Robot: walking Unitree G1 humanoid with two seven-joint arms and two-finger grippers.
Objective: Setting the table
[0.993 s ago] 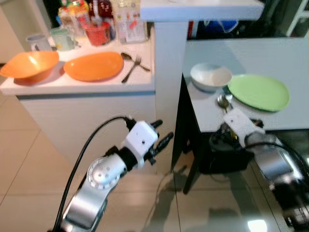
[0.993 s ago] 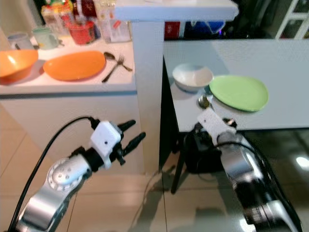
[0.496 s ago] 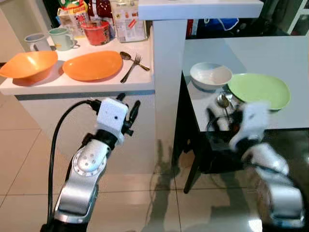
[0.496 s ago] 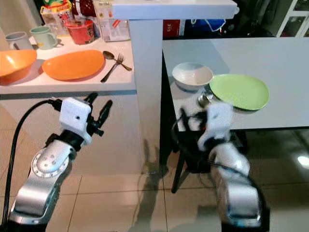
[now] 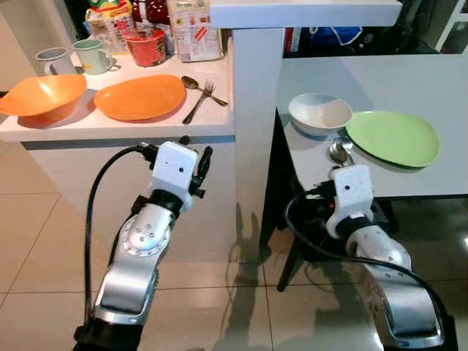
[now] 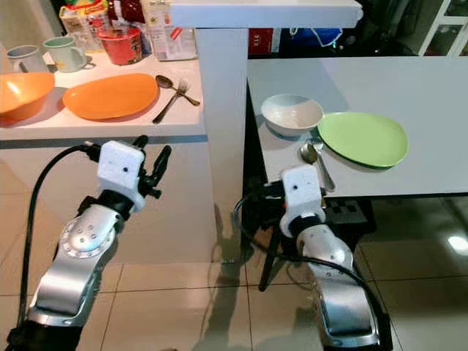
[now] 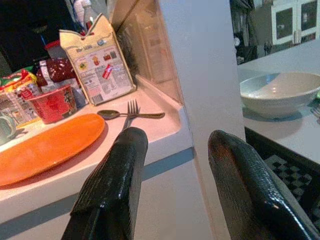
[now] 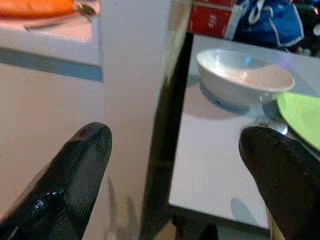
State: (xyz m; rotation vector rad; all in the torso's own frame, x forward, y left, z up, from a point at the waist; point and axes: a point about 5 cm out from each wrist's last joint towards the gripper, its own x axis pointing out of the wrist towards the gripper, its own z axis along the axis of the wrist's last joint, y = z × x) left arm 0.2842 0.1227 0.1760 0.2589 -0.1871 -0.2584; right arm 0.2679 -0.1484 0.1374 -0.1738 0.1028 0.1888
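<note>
Grippers: left gripper [image 7: 172, 165] and right gripper [image 8: 175, 165] both spread, empty | green plate [image 5: 393, 137], white bowl [image 5: 319, 114], spoon [image 5: 338, 153] on grey table [image 5: 409, 80]

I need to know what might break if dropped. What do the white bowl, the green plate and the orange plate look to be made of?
White bowl: probably glazed ceramic, with glossy highlights and a thick rim. Green plate: smooth and matte, likely plastic or melamine, though ceramic is possible. Orange plate: same even matte colour, likely plastic.

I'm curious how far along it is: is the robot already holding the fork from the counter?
No. The fork lies on the white counter beside the orange plate, and the left gripper is open and empty.
</note>
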